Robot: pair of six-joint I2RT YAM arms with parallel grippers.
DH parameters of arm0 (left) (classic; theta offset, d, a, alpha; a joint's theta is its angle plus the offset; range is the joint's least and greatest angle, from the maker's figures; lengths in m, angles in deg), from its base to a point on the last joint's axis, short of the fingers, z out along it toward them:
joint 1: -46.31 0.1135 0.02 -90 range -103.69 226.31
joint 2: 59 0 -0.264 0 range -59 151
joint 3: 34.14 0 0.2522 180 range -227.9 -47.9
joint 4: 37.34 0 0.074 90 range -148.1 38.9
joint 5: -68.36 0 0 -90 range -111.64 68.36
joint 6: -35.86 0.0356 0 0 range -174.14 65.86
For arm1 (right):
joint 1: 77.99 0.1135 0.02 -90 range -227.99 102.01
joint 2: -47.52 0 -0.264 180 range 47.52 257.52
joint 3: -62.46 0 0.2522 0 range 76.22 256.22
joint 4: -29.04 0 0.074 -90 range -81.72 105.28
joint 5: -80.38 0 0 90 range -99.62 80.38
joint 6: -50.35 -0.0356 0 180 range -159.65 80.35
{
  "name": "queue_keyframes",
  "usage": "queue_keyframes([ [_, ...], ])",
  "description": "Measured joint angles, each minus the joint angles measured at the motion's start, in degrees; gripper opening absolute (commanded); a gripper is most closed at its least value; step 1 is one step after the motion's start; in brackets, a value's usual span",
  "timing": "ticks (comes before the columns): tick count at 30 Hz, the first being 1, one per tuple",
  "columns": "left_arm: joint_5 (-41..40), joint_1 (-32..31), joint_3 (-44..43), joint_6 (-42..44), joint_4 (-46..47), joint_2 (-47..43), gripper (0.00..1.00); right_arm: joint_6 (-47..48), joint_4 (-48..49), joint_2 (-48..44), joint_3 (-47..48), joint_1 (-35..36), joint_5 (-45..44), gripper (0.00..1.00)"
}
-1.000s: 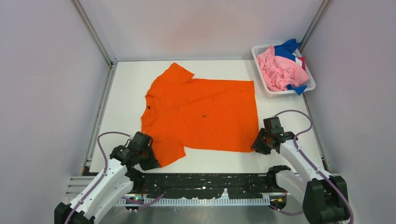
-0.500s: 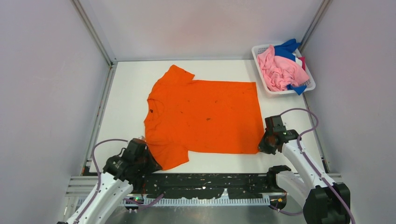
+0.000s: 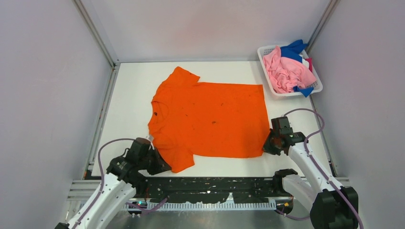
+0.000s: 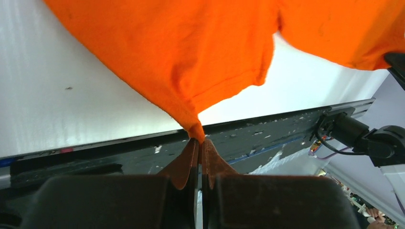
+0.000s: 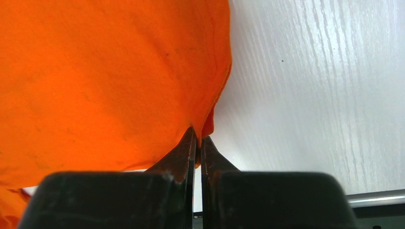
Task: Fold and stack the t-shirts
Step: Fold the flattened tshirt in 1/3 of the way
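An orange t-shirt (image 3: 210,119) lies spread flat on the white table, collar to the left and hem to the right. My left gripper (image 3: 162,167) is shut on the tip of its near sleeve (image 4: 196,131), pinching the cloth at the table's front edge. My right gripper (image 3: 266,148) is shut on the near hem corner (image 5: 206,126). More t-shirts, pink (image 3: 286,71) and blue (image 3: 292,49), are heaped in the basket at the back right.
A white mesh basket (image 3: 267,50) stands in the far right corner against the wall. A black perforated rail (image 3: 210,183) runs along the table's front edge between the arm bases. Grey walls enclose the table on the left, back and right.
The right gripper has closed on the hem corner. The shirt has slid a little to the right, and the left gripper has risen a little with the sleeve.
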Motion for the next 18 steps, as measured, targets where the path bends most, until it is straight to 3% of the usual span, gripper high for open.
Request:
queue_keyframes([
  [8, 0.37, 0.28, -9.31, 4.61, 11.61, 16.94, 0.0, 1.51, 3.72, 3.08, 2.78, 0.0, 2.6, 0.05],
  [18, 1.97, 8.96, -20.2, 8.66, 20.96, 32.11, 0.0, 2.73, 6.19, 8.9, 9.84, 0.0, 2.97, 0.06],
])
